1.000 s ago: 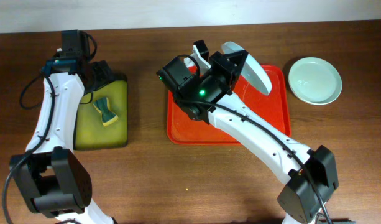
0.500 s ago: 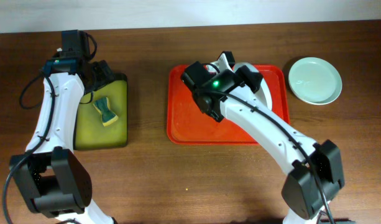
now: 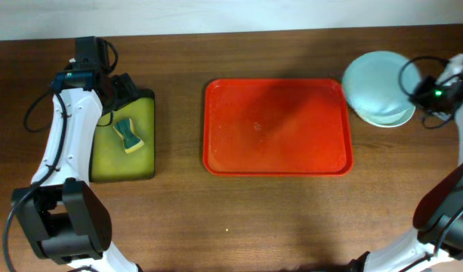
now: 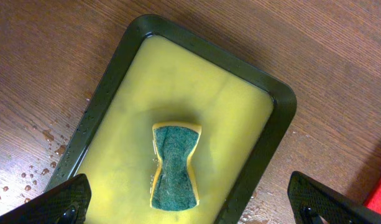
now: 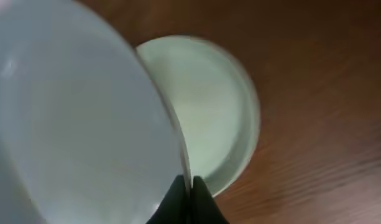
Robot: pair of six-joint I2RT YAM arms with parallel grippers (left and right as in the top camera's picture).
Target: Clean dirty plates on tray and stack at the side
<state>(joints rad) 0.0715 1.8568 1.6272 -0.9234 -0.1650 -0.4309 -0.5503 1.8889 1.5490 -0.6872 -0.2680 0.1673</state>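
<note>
R arm gone from red tray point(image 3: 276, 128) out to far rt side, taking pale blue plate point(image 3: 371, 79); tray bare now. Right gripper point(image 5: 185, 199) pinched tight on plate rim, plate tilted just above mint plate point(image 5: 209, 112) on table. Best next: level it, centre over mint, lower till nested, then release. Left gripper point(image 3: 122, 89) spread wide, holding nothing, over sponge point(image 4: 174, 165) in yellow-green tray point(image 4: 178, 81).

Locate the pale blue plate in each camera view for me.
Overhead: top right, the pale blue plate overlaps the mint green plate.
Left wrist: not in it.
Right wrist: fills the left side, its edge pinched by the right gripper.
Shared landmark: the mint green plate.
</note>
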